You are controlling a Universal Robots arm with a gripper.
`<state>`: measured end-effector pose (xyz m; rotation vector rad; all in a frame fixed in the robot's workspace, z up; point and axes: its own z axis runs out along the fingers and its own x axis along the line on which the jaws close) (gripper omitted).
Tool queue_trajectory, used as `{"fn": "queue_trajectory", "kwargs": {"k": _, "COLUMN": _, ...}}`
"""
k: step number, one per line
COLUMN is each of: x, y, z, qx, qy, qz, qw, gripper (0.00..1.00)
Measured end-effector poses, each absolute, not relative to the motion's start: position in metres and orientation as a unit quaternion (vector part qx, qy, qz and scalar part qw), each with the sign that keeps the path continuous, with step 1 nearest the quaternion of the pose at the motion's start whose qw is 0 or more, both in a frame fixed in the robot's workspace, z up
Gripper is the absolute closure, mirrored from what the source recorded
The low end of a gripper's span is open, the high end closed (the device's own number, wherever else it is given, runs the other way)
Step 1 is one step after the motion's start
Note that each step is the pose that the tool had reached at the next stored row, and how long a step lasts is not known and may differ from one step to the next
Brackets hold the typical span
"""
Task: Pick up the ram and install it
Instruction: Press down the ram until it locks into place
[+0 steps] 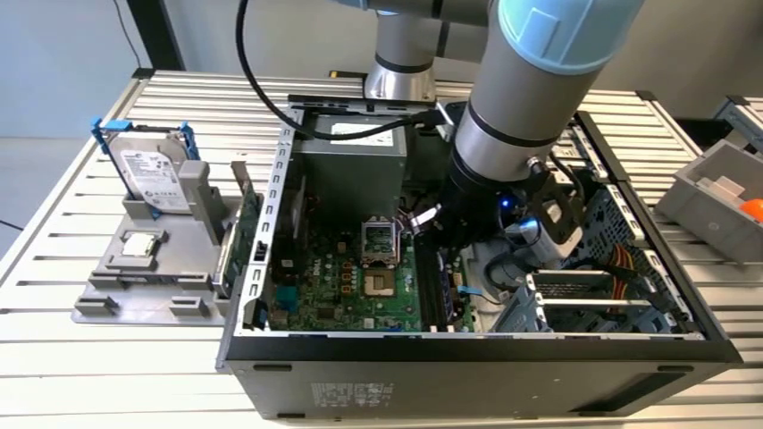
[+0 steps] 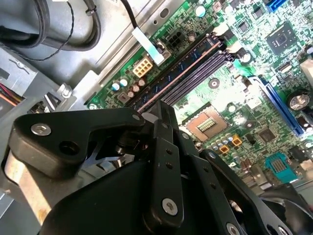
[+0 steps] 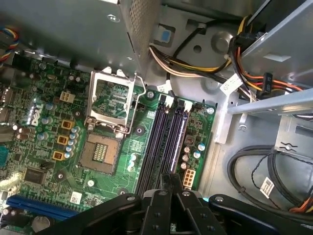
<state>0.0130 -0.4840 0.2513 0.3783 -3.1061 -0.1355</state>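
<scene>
Reaching down into the open computer case on the table, the arm has its hand right over the memory slots, beside the empty processor socket. In both wrist views the two fingers look pressed together, with nothing pinched between them. The ram seems to be sitting in one of those slots already (bluish strip with dark chips in the second wrist view), though I can't tell if it's fully clicked in. Outside the case, the hard drive and the little processor chip sit in the grey holder.
</scene>
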Motion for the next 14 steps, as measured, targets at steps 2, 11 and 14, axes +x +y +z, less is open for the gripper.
{"fn": "queue_trajectory", "kwargs": {"k": 2, "x": 0.013, "y": -0.484, "z": 0.2513, "qx": 0.137, "qy": -0.99, "qz": -0.043, "qw": 0.006, "gripper": 1.0}}
{"fn": "queue_trajectory", "kwargs": {"k": 11, "x": 0.0134, "y": -0.484, "z": 0.2516, "qx": 0.199, "qy": -0.979, "qz": -0.047, "qw": 0.007, "gripper": 1.0}}
{"fn": "queue_trajectory", "kwargs": {"k": 14, "x": 0.0135, "y": -0.484, "z": 0.2517, "qx": 0.211, "qy": -0.976, "qz": -0.048, "qw": 0.008, "gripper": 1.0}}
